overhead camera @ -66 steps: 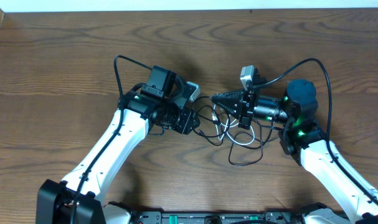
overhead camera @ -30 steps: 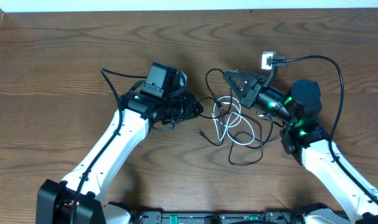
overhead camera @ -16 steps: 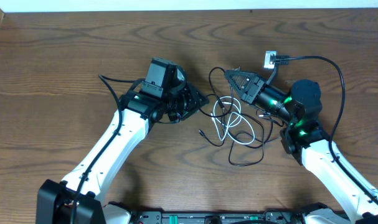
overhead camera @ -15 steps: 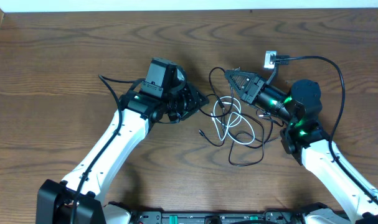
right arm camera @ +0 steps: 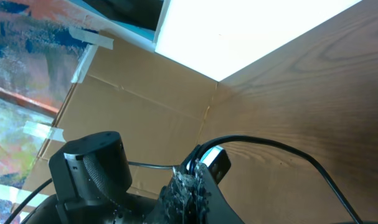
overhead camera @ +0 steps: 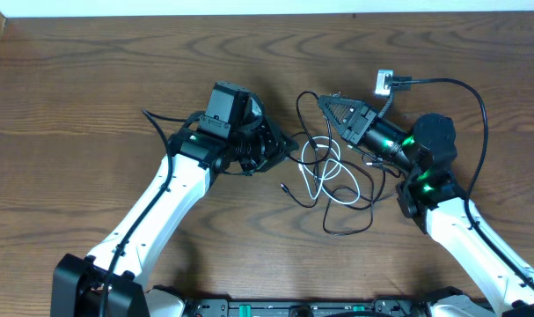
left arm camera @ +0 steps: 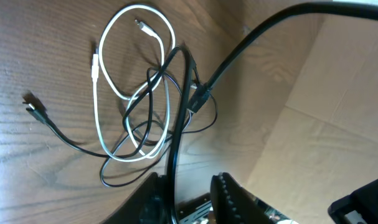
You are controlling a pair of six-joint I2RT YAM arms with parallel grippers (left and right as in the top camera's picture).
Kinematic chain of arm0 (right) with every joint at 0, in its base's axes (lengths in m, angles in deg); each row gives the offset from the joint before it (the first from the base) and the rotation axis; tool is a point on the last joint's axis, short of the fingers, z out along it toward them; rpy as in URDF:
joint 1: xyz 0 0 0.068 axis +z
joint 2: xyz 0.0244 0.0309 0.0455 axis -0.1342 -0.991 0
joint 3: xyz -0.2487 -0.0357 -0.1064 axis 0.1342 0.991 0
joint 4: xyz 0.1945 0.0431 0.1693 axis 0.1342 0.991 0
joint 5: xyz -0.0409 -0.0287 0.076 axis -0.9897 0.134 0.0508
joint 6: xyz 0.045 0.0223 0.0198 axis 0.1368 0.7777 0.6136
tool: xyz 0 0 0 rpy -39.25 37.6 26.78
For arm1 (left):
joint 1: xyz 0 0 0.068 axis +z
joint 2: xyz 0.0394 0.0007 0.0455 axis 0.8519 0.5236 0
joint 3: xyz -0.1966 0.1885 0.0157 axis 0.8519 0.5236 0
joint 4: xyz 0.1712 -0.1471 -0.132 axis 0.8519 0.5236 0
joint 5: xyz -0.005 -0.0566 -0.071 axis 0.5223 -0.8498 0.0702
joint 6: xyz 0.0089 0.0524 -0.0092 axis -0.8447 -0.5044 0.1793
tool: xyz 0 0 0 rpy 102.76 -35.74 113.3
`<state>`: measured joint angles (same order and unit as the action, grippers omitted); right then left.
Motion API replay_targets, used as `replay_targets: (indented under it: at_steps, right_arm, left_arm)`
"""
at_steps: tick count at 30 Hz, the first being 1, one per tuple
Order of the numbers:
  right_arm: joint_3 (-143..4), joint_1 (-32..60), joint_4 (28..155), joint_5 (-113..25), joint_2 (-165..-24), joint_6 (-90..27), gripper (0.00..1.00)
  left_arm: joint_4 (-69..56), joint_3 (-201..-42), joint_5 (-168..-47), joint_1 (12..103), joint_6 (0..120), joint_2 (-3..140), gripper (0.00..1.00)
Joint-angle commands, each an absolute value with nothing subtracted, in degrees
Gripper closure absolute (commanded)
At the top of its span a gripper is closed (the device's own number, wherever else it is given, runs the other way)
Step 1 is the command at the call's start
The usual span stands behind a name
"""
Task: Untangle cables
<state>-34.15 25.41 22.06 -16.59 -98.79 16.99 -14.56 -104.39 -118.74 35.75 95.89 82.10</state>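
overhead, the black cable (left arm camera: 34, 109) and white cable (left arm camera: 95, 65) lie tangled on the table (overhead camera: 91, 79) between the arms. left gripper (left arm camera: 189, 193) jaws stand slightly apart, a black strand running through the gap. right gripper (overhead camera: 322, 100) jaws are pressed together on a lifted black strand.

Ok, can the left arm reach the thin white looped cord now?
Probably yes: the thin white looped cord lies just ahead of the left gripper, though the thin black cord crosses over it and sits between that gripper's fingers.
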Motion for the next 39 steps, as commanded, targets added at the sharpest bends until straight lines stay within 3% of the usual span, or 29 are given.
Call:
replay_targets:
  at_steps: [1, 3, 10, 13, 15, 18, 22, 30, 39]
  right_arm:
    - [-34.63, 24.84, 22.72, -17.22, -98.76, 17.27, 0.99]
    - [-34.63, 24.84, 23.46, -17.27, -98.76, 17.25, 0.99]
    - [-34.63, 24.82, 25.43, -17.53, -98.76, 14.41, 0.99]
    - [-34.63, 24.58, 30.76, -18.62, -98.76, 5.71, 0.98]
    - [-34.63, 24.47, 37.43, -20.85, -98.76, 0.51, 0.91]
    - [-34.63, 24.27, 52.29, -29.59, -98.76, -4.08, 0.71]
    - [-34.63, 24.20, 63.55, -38.40, -98.76, -10.57, 0.63]
    - [-34.63, 24.20, 65.23, -37.20, -98.76, -23.29, 0.48]
    - [-34.63, 24.20, 59.26, -16.89, -98.76, -48.91, 0.22]
  left_arm:
    - [-14.64, -104.92, -119.28, 35.53, 91.37, 82.32, 0.85]
    - [-14.64, -104.92, -118.85, 35.33, 88.64, 82.32, 0.92]
    - [-14.73, -104.92, -114.28, 34.13, 80.18, 82.32, 0.92]
    - [-16.57, -104.92, -113.99, 34.06, 73.77, 82.23, 0.93]
    - [-19.02, -105.01, -114.10, 34.15, 68.88, 81.71, 0.92]
    - [-22.51, -106.10, -113.75, 34.13, 60.35, 79.28, 0.93]
    - [-25.86, -107.89, -112.18, 34.24, 54.65, 75.10, 0.92]
    - [-32.57, -108.66, -116.92, 34.24, 53.82, 67.52, 0.93]
    - [-31.50, -108.66, -128.44, 34.24, 53.84, 66.23, 0.92]
